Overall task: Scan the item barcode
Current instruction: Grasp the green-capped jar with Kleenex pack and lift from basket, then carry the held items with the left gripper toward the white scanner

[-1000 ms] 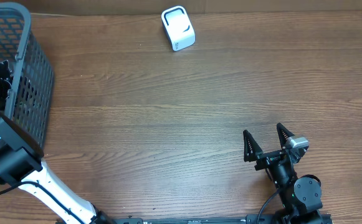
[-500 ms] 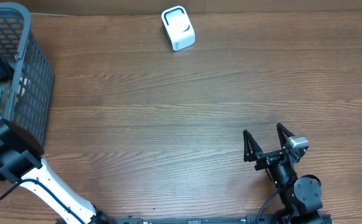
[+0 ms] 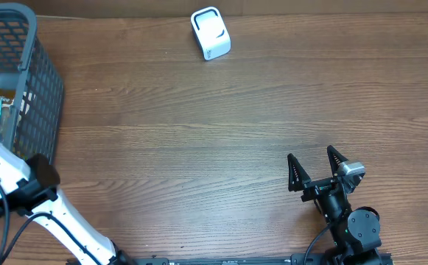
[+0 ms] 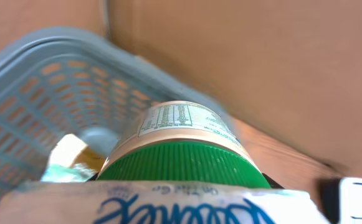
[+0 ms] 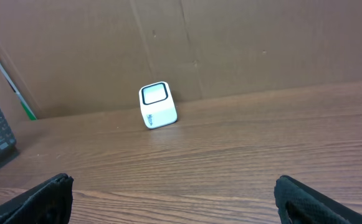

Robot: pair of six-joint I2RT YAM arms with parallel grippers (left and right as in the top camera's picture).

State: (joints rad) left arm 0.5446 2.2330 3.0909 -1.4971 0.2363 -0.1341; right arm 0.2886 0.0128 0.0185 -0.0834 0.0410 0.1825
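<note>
**Left hand:** holding an item.
**Close before it:** cream-labelled jar with ribbed green lid (image 4: pixel 181 162), likely the item, at the grey plastic mesh basket (image 4: pixel 37 81). Label print unreadable, no barcode showing.
**Soft tissue pack** (image 4: pixel 168 208): blue script, probably Kleenex.
**Right hand** (image 3: pixel 310 154): spread, empty, idle over the wooden worktop (image 3: pixel 199 147).
**White cube scanner** (image 3: pixel 211 33): far edge, well apart, window up, presumably for a barcode held above it.

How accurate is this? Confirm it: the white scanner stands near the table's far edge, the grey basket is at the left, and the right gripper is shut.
One mistake: the right gripper is open, fingers spread wide, as the overhead view shows. The white scanner does stand near the far edge, the grey basket at the left.
</note>
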